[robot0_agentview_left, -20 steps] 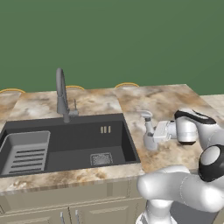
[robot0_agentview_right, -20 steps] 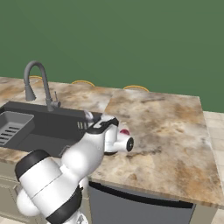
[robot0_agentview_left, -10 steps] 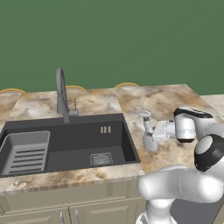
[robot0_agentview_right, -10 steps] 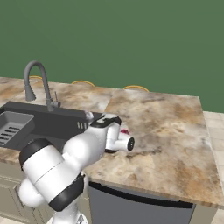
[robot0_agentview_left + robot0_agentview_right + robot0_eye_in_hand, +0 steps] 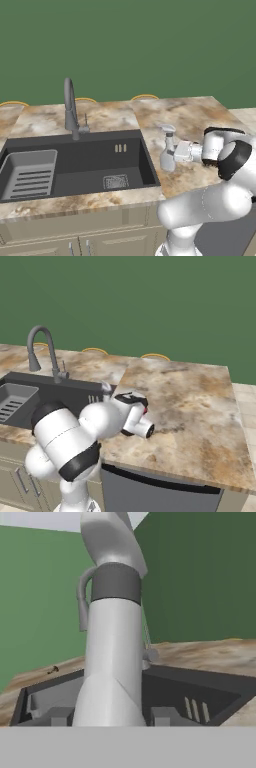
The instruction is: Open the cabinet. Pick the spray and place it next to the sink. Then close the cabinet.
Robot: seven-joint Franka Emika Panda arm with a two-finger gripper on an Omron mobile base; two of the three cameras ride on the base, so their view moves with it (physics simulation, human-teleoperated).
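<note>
On the brown marbled tabletop [image 5: 200,120], just right of the sink [image 5: 75,165], the spray [image 5: 168,150] stands upright with its base at or just above the surface near the basin's right rim; whether it touches cannot be told. It is a slim silver-grey bottle, wider at the bottom, with a narrow neck and a small nozzle head on top. The gripper [image 5: 176,152] reaches in sideways from the right, level with the bottle's middle, and its jaws are pinched on the bottle's body.

From the hand view, the spray [image 5: 112,642] rises close up between the two dark fingertips [image 5: 165,716], one on each side of its lower body. A dark band rings its neck, with the curved trigger head above. Behind it lie the dark grey basin [image 5: 200,692] and the grey faucet [image 5: 82,602] arching on the left.

In the right base view the white arm covers most of the bottle; only the nozzle top of the spray [image 5: 106,388] peeks out above the forearm, beside the sink [image 5: 30,393]. The gooseneck faucet [image 5: 42,351] stands at the basin's back rim, and a ribbed grey drain rack [image 5: 29,172] lies in the sink's left part. A green wall [image 5: 130,45] stands behind the tabletop.
</note>
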